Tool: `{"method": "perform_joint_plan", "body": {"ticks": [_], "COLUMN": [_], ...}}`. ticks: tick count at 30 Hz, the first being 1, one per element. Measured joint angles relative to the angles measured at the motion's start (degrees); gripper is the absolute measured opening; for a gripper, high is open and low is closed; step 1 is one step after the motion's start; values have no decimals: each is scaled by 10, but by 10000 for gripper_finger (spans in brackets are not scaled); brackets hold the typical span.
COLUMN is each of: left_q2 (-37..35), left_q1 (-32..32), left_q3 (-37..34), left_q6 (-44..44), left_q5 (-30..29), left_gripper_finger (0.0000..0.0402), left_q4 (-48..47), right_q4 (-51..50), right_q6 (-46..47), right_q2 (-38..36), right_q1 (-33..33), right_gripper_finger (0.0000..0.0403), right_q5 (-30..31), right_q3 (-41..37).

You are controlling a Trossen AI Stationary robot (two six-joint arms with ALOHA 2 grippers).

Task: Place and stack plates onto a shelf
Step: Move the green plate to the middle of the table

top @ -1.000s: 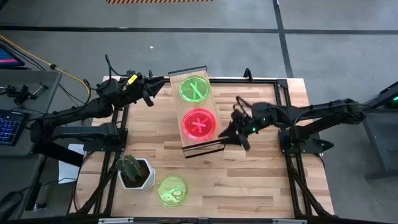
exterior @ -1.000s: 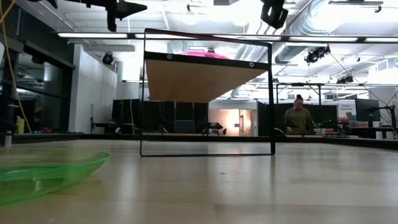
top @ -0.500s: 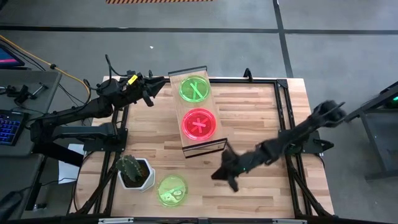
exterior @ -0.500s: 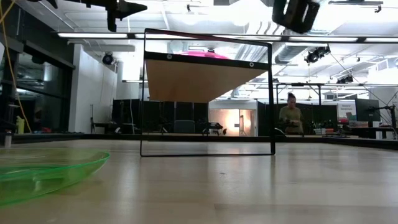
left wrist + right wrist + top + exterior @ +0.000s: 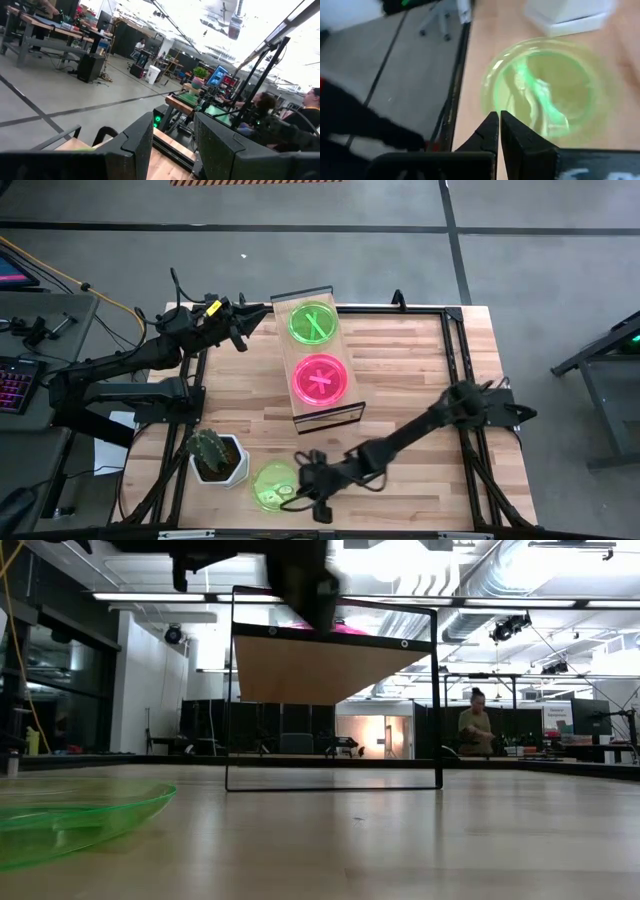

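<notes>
The shelf (image 5: 325,412) stands at the table's far middle, a green plate (image 5: 313,323) on its far half and a pink plate (image 5: 320,378) on its near half. Another green plate (image 5: 272,485) lies flat on the table near the front edge, and shows in the low view (image 5: 70,820) too. My right gripper (image 5: 300,488) is stretched across to that plate's right rim with its fingers shut (image 5: 499,120). In the low view it hangs high above the tabletop (image 5: 305,585). My left gripper (image 5: 245,320) waits open (image 5: 172,145) left of the shelf's far end.
A cactus in a white pot (image 5: 215,455) stands just left of the loose green plate, close to the table's front edge. Bare wood (image 5: 420,360) lies right of the shelf. A person (image 5: 478,730) stands in the room far behind the table.
My right gripper has swung from beside the shelf's near right corner toward the table's near left, over to the loose green plate. Its fingers, spread apart at the shelf, now stand together. The plates have kept their places.
</notes>
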Motion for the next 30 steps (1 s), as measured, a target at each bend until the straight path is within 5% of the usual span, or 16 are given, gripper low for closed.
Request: {"method": "perform_joint_plan", "body": {"ticks": [6,30], "left_q2": [0,0], "left_q1": [0,0], "left_q3": [0,0], "left_q6": [0,0], "left_q5": [0,0], "left_gripper_finger": [133,133], "left_q4": [0,0], "right_q4": [12,-15], "right_q6": [-75,-38], "right_q2": [53,129], "right_q1": [-27,-36], "right_gripper_finger": [0,0], "right_q5": [-83,9], "right_q3": [51,54]}}
